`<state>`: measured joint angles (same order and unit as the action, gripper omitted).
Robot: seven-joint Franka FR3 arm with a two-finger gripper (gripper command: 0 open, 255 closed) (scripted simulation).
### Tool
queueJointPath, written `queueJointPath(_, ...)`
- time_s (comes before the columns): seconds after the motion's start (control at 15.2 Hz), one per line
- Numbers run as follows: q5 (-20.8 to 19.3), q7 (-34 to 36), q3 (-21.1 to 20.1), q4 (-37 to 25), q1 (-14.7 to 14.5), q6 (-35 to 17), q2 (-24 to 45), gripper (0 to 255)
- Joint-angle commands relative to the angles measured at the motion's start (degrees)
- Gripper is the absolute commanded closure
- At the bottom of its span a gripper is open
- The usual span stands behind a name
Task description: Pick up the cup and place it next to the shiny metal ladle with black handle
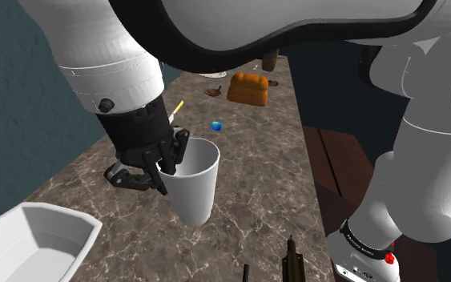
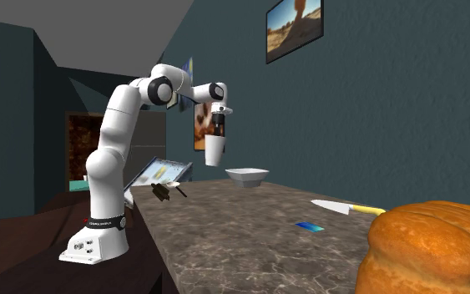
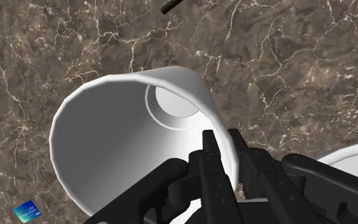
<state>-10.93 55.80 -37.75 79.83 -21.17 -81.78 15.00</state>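
A plain white cup [image 1: 193,183] hangs above the brown marble counter [image 1: 247,160], mouth up, and my black gripper [image 1: 170,163] is shut on its rim, one finger inside and one outside. From the far side, the cup [image 2: 214,151] is clearly off the surface under the gripper [image 2: 218,134]. Looking along the hand, the fingers [image 3: 204,147] pinch the wall of the cup [image 3: 120,133]. A dark-handled utensil, apparently the ladle [image 1: 291,260], lies near the counter edge by the stand; it shows as the ladle [image 2: 164,192] close to the arm's base.
A white bowl [image 1: 39,236] sits at the near end of the counter, seen again as the bowl [image 2: 247,175]. A bread loaf [image 1: 247,88], a small blue card [image 1: 215,126] and a yellow-handled knife [image 2: 346,207] lie farther along. A dark wall borders one side.
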Motion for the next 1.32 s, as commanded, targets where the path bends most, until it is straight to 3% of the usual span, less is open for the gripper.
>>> queueJointPath(0.0, 0.18, -0.07, 0.07, 1.82, 0.35, -1.60, -0.33, 255)
queueJointPath(1.25, 0.07, 0.75, 0.62, 16.89, 1.78, -16.34, -0.60, 255)
